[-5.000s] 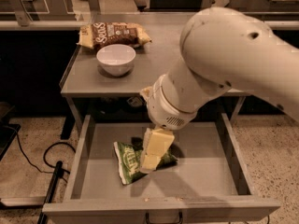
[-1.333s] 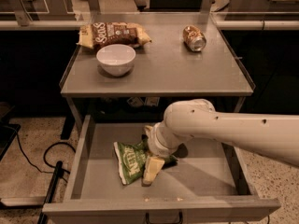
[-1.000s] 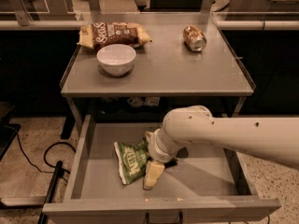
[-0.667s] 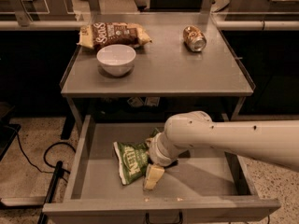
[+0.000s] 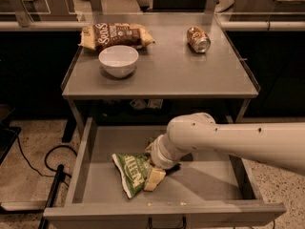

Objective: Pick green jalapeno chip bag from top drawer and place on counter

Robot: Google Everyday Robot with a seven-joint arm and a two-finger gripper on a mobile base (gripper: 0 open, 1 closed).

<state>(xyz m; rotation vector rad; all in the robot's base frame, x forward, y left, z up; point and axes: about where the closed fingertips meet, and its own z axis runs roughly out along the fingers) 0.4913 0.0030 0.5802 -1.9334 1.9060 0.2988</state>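
The green jalapeno chip bag (image 5: 131, 171) lies flat in the open top drawer (image 5: 102, 147), left of centre. My gripper (image 5: 153, 177) is down in the drawer at the bag's right edge, one pale finger (image 5: 154, 179) resting on or against the bag. The white arm reaches in from the right and hides the rest of the gripper. The counter (image 5: 162, 70) stands above the drawer.
On the counter are a white bowl (image 5: 118, 60), a brown-and-yellow snack bag (image 5: 115, 35) behind it and a tipped can (image 5: 198, 39) at the back right. A black cable (image 5: 38, 161) lies on the floor at the left. The drawer's front wall (image 5: 162, 213) is near me.
The arm has lowered further into the drawer and the gripper has sunk onto the bag's right edge. The bag has shifted slightly toward the drawer's front.
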